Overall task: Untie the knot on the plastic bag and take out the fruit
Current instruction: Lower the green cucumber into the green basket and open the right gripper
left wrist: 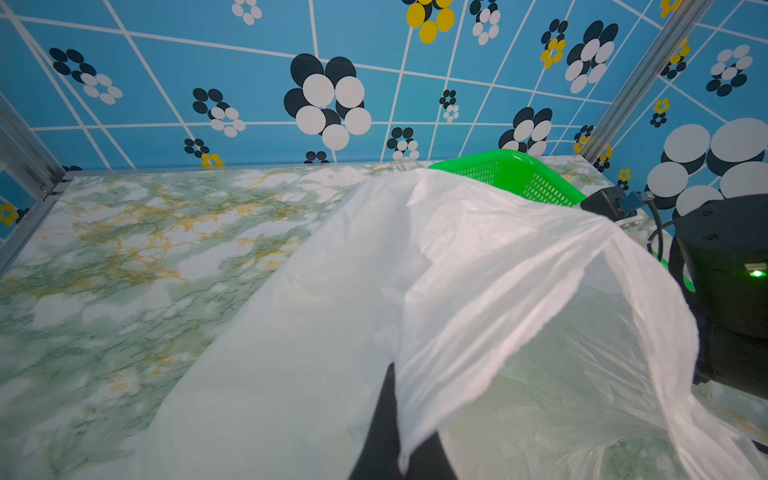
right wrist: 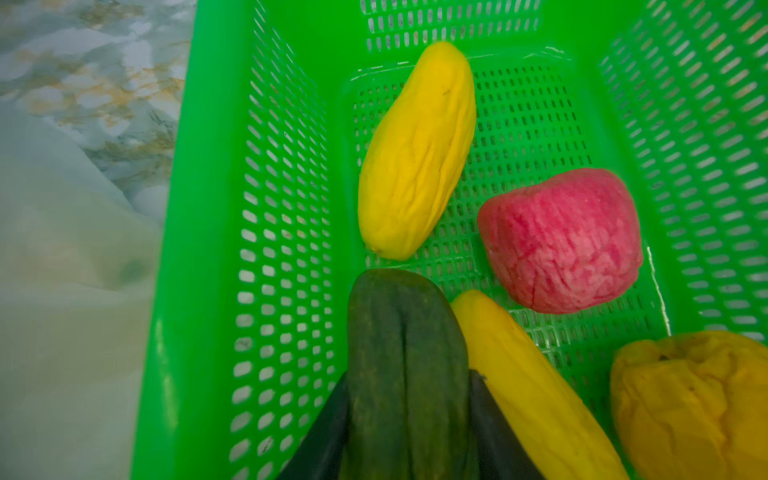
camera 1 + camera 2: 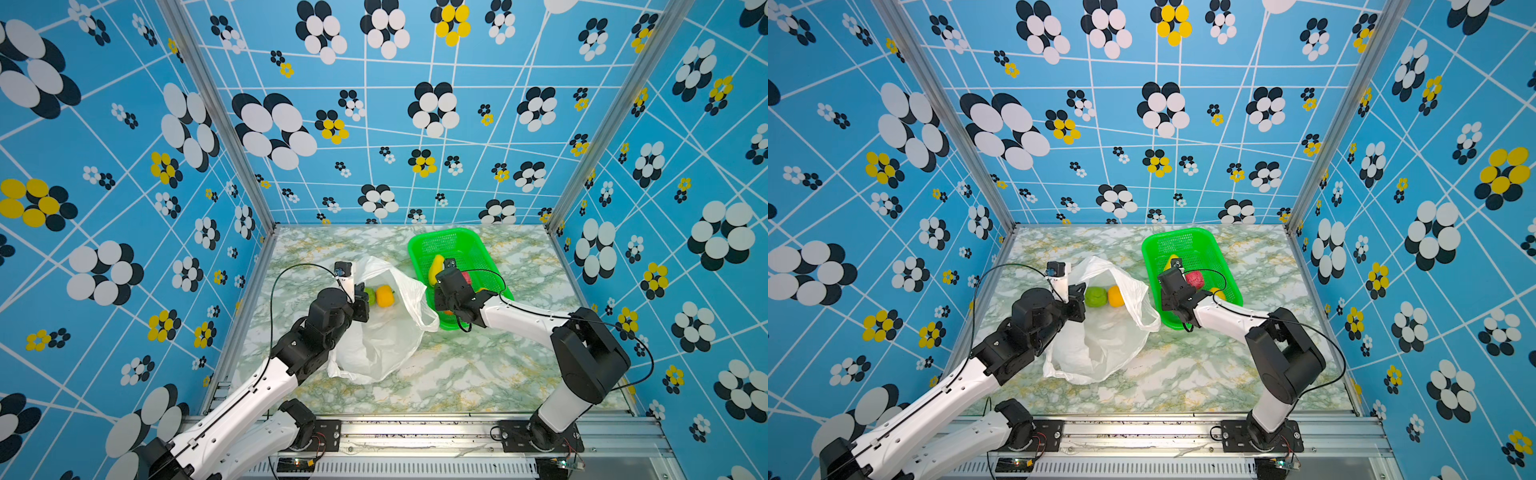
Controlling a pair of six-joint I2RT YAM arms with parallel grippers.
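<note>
Inside the green basket [image 2: 208, 249] lie several fruit [image 2: 415, 153].

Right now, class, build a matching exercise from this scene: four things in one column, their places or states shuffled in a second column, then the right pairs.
1 dark green long fruit
2 red bumpy fruit
3 green round fruit
4 plastic bag

A pinched by the shut left gripper
B lying loose in the green basket
C gripped by the right gripper
D inside the plastic bag

Pairs: 1-C, 2-B, 3-D, 4-A
</note>
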